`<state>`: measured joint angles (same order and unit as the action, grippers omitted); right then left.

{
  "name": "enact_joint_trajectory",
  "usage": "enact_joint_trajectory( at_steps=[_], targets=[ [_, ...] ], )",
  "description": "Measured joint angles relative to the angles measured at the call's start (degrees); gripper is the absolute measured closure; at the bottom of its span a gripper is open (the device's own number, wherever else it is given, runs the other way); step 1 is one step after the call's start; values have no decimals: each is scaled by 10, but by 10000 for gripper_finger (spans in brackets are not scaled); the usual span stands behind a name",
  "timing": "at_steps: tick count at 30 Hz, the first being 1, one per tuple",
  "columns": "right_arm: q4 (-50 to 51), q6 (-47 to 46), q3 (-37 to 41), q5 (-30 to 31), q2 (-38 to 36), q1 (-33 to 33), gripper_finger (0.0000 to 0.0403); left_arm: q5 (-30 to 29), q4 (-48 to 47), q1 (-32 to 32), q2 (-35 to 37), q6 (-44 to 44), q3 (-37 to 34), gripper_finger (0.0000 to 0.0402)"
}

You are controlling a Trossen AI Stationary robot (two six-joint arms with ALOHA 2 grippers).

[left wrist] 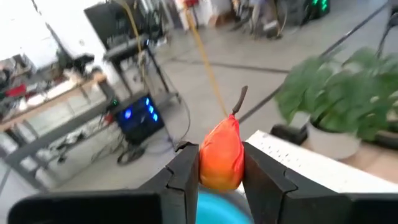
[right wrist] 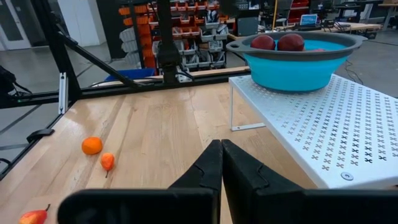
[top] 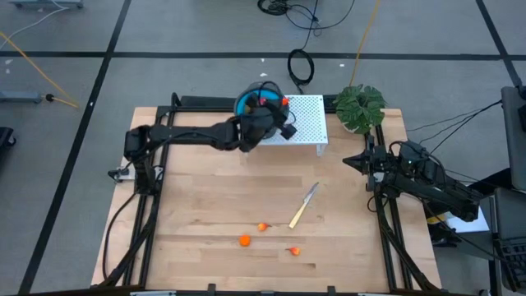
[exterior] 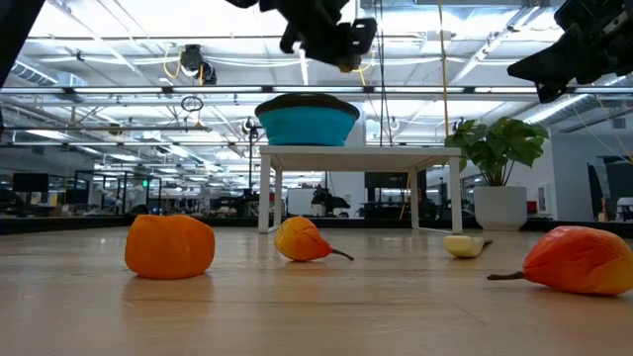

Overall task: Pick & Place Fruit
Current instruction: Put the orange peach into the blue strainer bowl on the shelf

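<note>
orange-red fruit (left wrist: pixel 221 155) clamped in left gripper (left wrist: pixel 221 177) above blue bowl (right wrist: pixel 298 59); could bounce out if released high. right gripper (right wrist: pixel 221 165) closed, empty, beside plant (top: pixel 360 107).

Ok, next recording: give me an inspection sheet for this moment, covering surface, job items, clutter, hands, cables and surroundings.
Surface: pale wooden table, with a white perforated metal stand at the far edge.
Job's things: three small orange fruits on the table, one round, two with stems; two dark red round fruits in the blue bowl on the stand.
Clutter: slim yellow-handled knife; leafy green potted plant at the far right corner.
Hands: left hand over the bowl, shut on a small orange-red stemmed fruit; right hand shut and empty, at the table's right side.
Cables: black cables on the floor.
Surroundings: workshop with racks and benches; no people seen.
</note>
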<state>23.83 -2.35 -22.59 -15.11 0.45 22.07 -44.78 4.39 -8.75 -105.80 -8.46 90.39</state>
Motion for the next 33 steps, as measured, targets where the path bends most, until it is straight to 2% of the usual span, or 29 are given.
enact_joint_trajectory(
  at_steps=[7,12,16,28,30,33],
  targets=[
    [0,0,0,0,0,0,399,25,-84,-26,15,69,0,271],
    [0,0,0,2,0,0,399,73,-163,-36,27,154,0,256],
    [0,0,0,2,0,0,399,80,-215,-38,28,191,0,252],
    [0,0,0,2,0,0,399,87,-219,-38,34,195,0,252],
    [0,0,0,2,0,0,399,120,-222,-32,43,196,-1,252],
    [0,0,0,3,0,0,399,205,-223,-14,73,197,0,252]
  ],
)
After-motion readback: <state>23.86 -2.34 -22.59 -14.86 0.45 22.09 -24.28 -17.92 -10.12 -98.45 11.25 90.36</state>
